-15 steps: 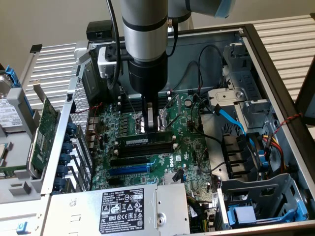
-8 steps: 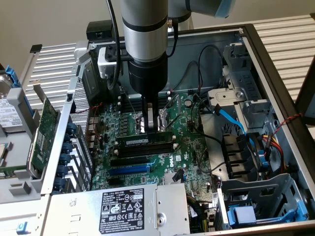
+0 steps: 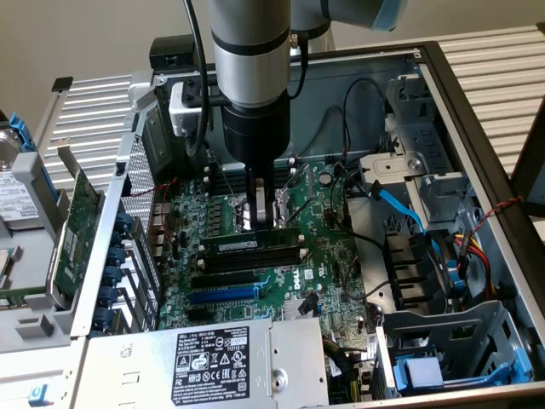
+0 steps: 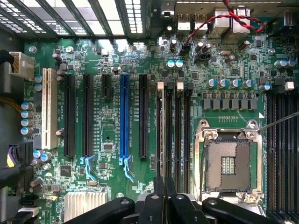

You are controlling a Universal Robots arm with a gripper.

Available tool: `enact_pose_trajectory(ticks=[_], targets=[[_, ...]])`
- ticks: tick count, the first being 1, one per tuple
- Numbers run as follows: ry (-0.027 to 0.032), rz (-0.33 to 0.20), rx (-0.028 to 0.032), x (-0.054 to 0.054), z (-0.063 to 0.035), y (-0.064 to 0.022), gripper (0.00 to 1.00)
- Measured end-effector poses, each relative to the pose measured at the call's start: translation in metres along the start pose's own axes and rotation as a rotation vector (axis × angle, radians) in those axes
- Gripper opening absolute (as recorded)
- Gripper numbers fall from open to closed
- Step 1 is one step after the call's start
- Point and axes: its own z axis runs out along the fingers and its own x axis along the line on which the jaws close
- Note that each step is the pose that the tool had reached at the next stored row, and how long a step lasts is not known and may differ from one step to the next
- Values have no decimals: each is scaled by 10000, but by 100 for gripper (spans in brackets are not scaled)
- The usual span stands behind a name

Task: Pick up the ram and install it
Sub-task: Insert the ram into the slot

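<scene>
Sweeping in from the exterior view's left: one green expansion card [image 3: 78, 223] is leaning at the edge of the open case, and then we're coming onto the motherboard [image 3: 336, 274], where the action is. The arm is standing straight over the board with the hand [image 3: 265, 223] clenched, fingers pinched together, tips sitting right at the top edge of the ram [image 3: 251, 244]. That's one stick, white label showing, standing on edge in a slot in the middle of the board. Whether the fingers are pressing on it or hanging just clear, I can't tell. Further right, one blue data cable [image 3: 398, 207] is curling across the case.

On progress, I'm judging the pick-up done and the stick placed in its slot. The seating is looking unsettled, since the latches are too small to call.

Counting in the wrist view: one white card slot [image 4: 46, 108], three long black ones and one short, one blue slot [image 4: 124, 116], four memory slots [image 4: 180, 135] in the bank the hand [image 4: 162, 184] is lining up with, and one empty processor socket [image 4: 229, 164].
</scene>
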Motion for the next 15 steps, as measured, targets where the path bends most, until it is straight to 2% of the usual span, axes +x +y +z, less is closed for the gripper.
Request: enact_pose_trajectory(ticks=[8, 15], targets=[[-5, 3, 39, 0, 7, 3, 12], [-50, 32, 53, 1, 14, 11, 12]])
